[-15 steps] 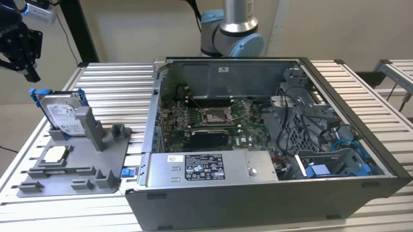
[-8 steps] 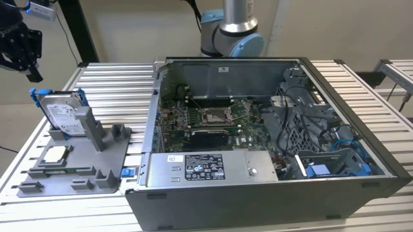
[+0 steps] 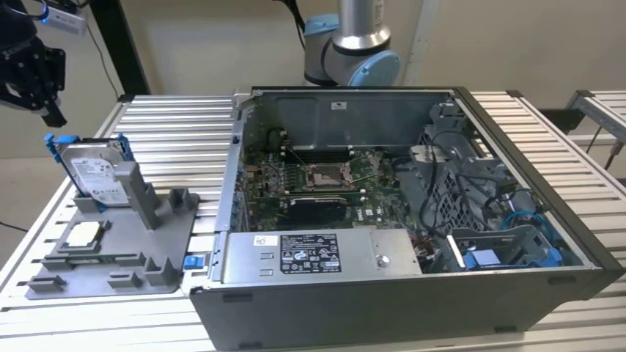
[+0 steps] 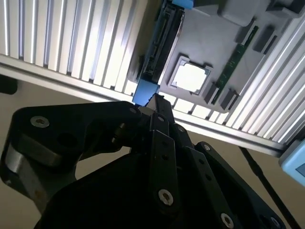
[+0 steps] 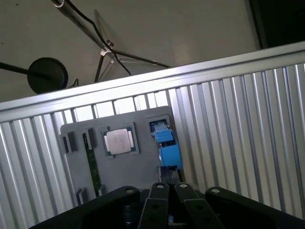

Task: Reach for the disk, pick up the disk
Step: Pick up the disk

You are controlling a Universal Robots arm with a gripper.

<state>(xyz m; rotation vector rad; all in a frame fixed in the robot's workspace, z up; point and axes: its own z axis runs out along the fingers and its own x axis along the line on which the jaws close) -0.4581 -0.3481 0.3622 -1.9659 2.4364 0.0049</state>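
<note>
Hovering above the disk (image 3: 93,170) without touching it, the gripper (image 4: 155,100) is showing fingers pressed together, pinching nothing. Disk is standing on edge in the grey fixture (image 3: 108,271): silver body, white label, blue rails. Open computer case (image 3: 391,308) is sitting beyond, toward the exterior view's right.

Silver arm tube (image 3: 364,15), pale-blue joint caps (image 3: 377,70); black claw (image 4: 155,102), silver screws (image 4: 165,196).
</note>
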